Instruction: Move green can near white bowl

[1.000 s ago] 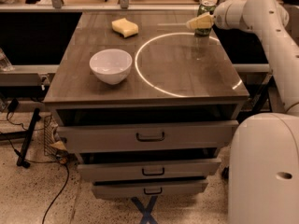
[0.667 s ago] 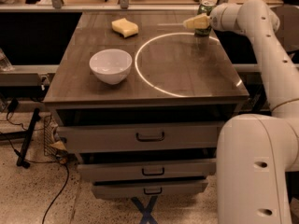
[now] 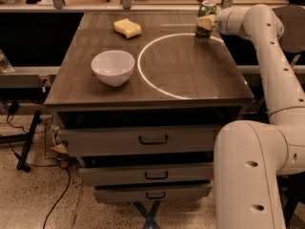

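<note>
The green can stands upright at the far right of the table, just on the white circle marked on the top. My gripper is at the can, its yellowish tip lying over the can's middle, with the arm reaching in from the right. The white bowl sits upright and empty on the left half of the table, well apart from the can.
A yellow sponge lies at the far left-centre of the wooden table. A white circle is marked on the top. Drawers sit below the front edge. My white arm and base fill the right side.
The arm has shifted a little. The gripper has stayed at the can, the can has shifted slightly left, and the bowl has not moved.
</note>
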You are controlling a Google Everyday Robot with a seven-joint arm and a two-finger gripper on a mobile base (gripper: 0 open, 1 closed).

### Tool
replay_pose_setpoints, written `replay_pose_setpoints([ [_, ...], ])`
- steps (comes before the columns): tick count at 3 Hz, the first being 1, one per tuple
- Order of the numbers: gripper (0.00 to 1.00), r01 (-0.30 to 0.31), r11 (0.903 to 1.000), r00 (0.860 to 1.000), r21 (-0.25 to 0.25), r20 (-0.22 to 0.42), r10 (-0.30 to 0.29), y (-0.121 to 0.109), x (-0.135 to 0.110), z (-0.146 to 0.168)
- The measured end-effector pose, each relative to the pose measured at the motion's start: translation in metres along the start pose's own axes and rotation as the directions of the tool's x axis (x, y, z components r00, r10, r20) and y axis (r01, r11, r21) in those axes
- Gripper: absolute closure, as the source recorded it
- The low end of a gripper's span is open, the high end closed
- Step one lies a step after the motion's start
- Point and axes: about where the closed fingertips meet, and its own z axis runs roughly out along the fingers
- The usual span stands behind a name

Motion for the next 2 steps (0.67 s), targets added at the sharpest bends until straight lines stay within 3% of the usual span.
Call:
replay_pose_setpoints([
  [1,0.72,0.042,0.9984,0.999,-0.039,0.011,-0.042,0.006,-0.013,-0.012],
  [2,0.95,0.107,0.9812,0.994,-0.161,0.027,-0.104,0.043,-0.042,-0.027],
])
